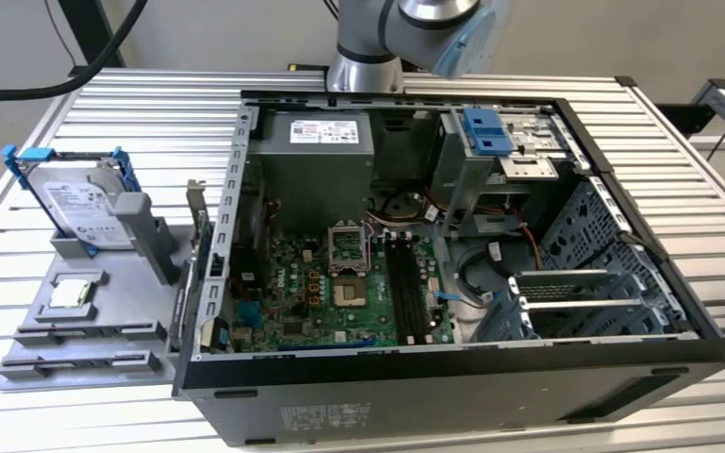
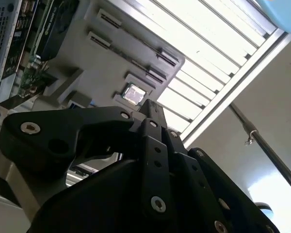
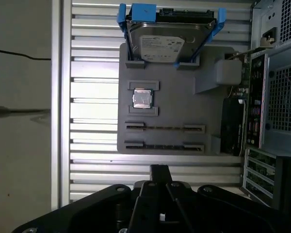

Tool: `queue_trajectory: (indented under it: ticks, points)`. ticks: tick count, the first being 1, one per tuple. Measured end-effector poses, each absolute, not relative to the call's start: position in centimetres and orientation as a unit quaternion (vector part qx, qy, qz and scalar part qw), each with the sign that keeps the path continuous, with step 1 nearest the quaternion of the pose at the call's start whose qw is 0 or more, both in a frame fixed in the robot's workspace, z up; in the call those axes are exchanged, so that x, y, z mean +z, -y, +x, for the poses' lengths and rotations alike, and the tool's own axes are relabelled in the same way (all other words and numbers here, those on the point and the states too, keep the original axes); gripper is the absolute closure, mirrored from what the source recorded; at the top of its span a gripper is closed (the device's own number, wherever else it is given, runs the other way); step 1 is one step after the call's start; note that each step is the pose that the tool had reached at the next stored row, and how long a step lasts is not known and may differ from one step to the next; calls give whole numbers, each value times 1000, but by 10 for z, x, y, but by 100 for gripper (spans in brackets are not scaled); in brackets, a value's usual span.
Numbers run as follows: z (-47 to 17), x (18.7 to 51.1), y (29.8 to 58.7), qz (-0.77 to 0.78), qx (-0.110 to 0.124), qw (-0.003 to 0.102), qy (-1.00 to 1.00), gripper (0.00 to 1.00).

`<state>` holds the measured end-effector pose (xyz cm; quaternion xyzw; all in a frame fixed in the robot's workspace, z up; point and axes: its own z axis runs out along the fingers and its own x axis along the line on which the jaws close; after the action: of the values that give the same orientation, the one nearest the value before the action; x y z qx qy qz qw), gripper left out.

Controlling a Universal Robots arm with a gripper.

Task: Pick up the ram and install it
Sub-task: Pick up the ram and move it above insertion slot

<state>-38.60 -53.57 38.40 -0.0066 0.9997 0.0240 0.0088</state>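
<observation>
In the first wrist view, two long thin strips that look like the ram point(image 3: 165, 127) stand on edge in the slotted holders of a grey fixture plate point(image 3: 184, 102); the second strip point(image 3: 165, 146) lies parallel to the first. My gripper point(image 3: 160, 170) hangs well above the plate's edge on the strips' side, black fingers together and nothing held. In the second wrist view the gripper point(image 2: 153, 106) tapers to closed tips in front of the plate. In the exterior view the open computer case point(image 1: 463, 377) shows black memory slots point(image 1: 407, 283) on its green motherboard.
A silver hard drive point(image 3: 167, 46) in a blue bracket stands on the plate's far end, with a small square processor chip point(image 3: 141, 98) between it and the strips. The case wall point(image 3: 276, 97) borders the plate. A slatted metal table point(image 1: 110, 113) carries everything.
</observation>
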Motion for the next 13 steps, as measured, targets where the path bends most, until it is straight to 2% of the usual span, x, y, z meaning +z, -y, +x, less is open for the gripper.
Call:
queue_trajectory:
  ticks: [13]
  points:
    - [-387,384,535,-55,18,8,-998,100]
